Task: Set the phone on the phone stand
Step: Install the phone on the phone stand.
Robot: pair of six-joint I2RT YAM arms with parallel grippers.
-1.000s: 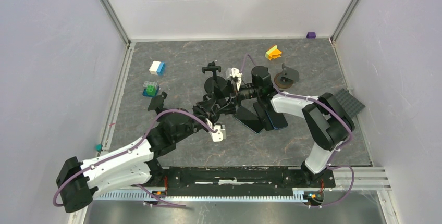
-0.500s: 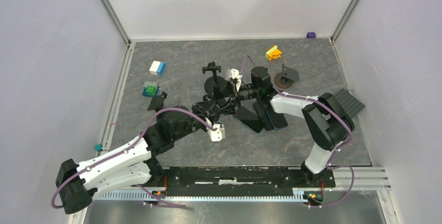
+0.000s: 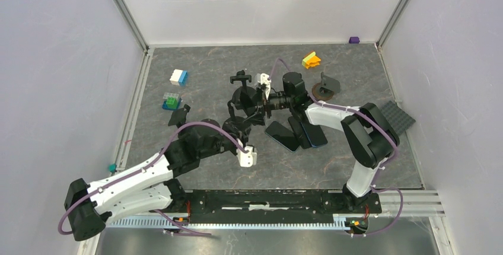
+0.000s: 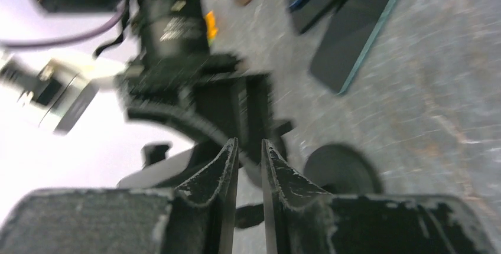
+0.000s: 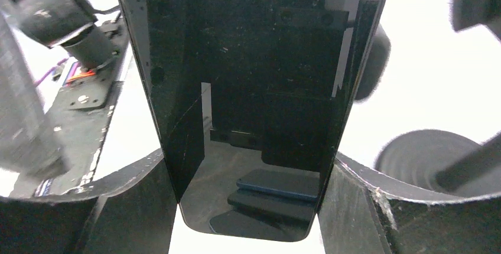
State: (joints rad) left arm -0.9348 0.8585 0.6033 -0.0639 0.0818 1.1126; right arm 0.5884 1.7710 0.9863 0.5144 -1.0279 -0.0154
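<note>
My right gripper (image 5: 251,207) is shut on a black phone (image 5: 248,88), its jaws pressing the two long edges near the lower end. In the top view that gripper (image 3: 261,105) hovers just right of the black phone stand (image 3: 240,92), which has a round base and an upright arm. The stand's round base (image 4: 342,168) shows right of my left fingers. My left gripper (image 3: 236,117) sits just in front of the stand. Its jaws (image 4: 249,153) stand a narrow gap apart, and I see nothing between them.
Three more phones lie side by side at centre right, the nearest (image 3: 282,136) and a blue-edged one (image 3: 313,133). A second stand on a brown base (image 3: 325,88) is behind them. Coloured blocks (image 3: 178,77) (image 3: 171,101) (image 3: 311,60) lie farther out; a grey plate (image 3: 396,116) overhangs the right edge.
The right gripper has shifted slightly left and away with the phone, closer to the stand. My left gripper has edged toward the stand's base and its jaws have narrowed.
</note>
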